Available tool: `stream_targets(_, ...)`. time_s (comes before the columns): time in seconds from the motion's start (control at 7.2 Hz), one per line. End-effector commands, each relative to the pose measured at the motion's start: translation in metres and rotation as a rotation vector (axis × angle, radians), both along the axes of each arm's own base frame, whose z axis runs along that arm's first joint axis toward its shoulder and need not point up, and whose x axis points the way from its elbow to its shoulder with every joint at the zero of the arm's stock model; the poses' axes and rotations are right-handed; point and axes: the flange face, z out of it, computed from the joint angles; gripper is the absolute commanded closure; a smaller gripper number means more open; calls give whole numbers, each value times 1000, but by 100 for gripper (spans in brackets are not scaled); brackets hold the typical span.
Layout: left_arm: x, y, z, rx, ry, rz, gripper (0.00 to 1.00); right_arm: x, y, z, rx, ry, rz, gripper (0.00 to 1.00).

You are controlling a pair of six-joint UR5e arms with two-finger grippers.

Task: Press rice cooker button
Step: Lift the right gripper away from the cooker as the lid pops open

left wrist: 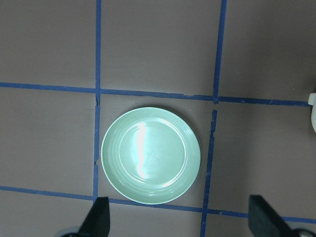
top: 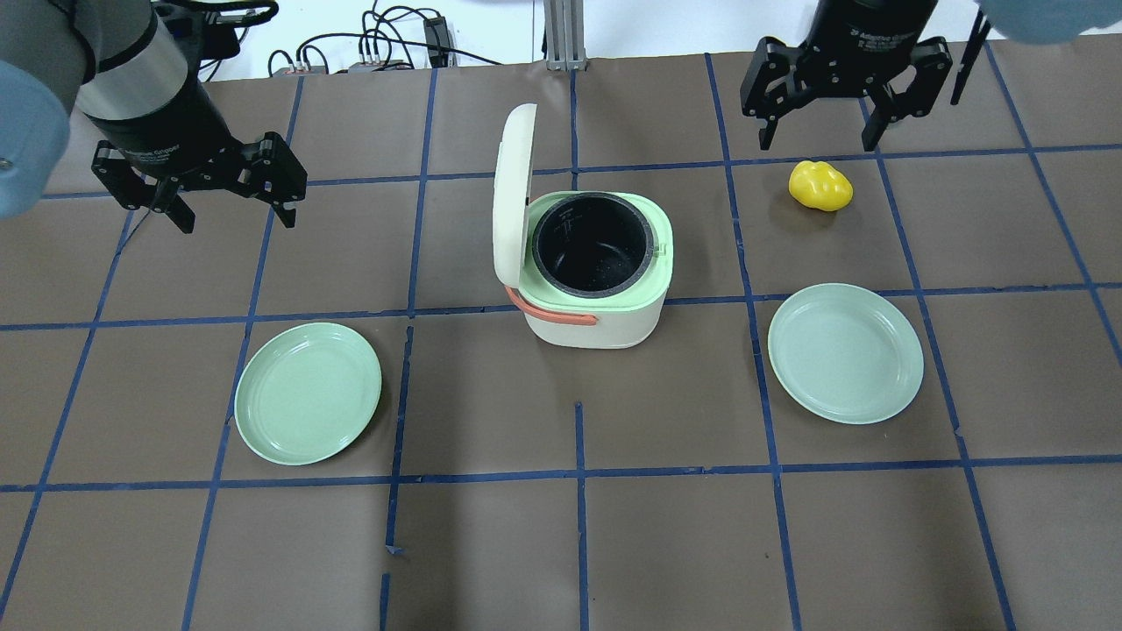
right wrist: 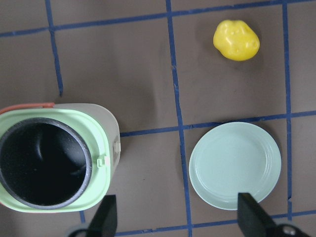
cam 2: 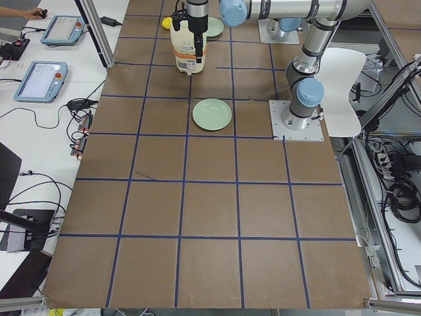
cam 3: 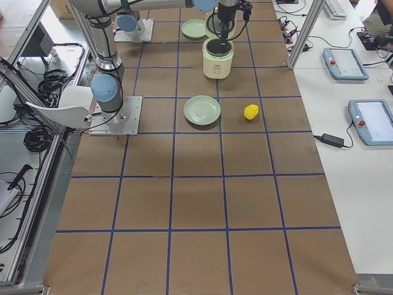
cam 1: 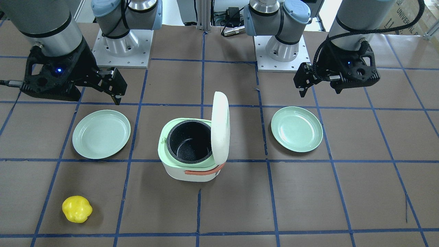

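Clock: read off overhead view; 12 = far edge, cooker at centre.
Cooker: white-and-green rice cooker sits mid-table on brown table w/ blue tape grid; white oval lid stands upright, open, on its 9 o'clock side; black inner pot exposed; orange handle lies along its 6–7 o'clock edge.
Button: can't pick it out in any view.
L gripper: left gripper hangs raised above table, shows at abt 10 o'clock, well apart from cooker; jaws spread wide, nothing betw. them; its wrist cam looks straight down on a plate.
R gripper: right gripper raised too, shows at abt 2 o'clock, well apart from cooker; jaws spread wide, holding nothing.
Plates: pale-green round plate at 8 o'clock; second pale-green round plate at 4 o'clock; both flat on table, apart from cooker.
Other: yellow lumpy plastic fruit on table at 2 o'clock, apart from cooker & plates.
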Motion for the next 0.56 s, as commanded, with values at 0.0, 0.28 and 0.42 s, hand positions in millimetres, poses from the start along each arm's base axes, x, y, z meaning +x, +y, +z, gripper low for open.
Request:
stream_targets(0.0,0,0,0,0,-1,0,0,-2,12,-14,-4,-2,7,0)
stream_targets(0.28,0,0,0,0,-1,0,0,0,13,-15,0,-1,5,0)
stream_targets(0.42,0,0,0,0,-2,0,0,0,13,-13,-6,-6,0,0)
